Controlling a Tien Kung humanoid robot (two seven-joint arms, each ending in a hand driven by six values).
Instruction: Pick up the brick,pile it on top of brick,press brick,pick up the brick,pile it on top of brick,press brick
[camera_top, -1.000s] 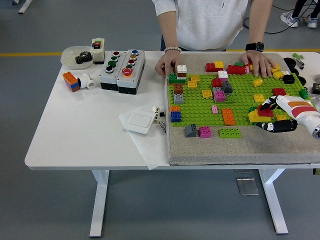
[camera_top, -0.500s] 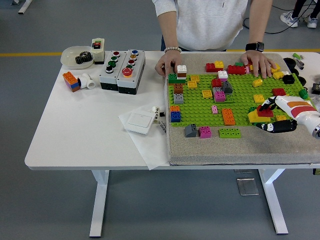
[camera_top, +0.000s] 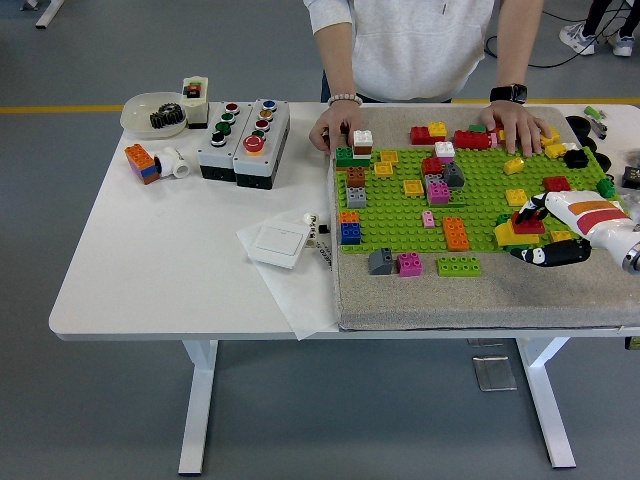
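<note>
The robot's right hand (camera_top: 548, 232) has its fingers closed around a small red plastic brick (camera_top: 529, 224), sitting on a yellow plastic brick (camera_top: 511, 234) near the green studded baseplate's (camera_top: 480, 205) right edge. Press straight down, studs aligned.

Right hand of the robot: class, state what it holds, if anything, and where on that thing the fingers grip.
The right hand grips a red brick by its sides, over a yellow brick on the green baseplate.
</note>
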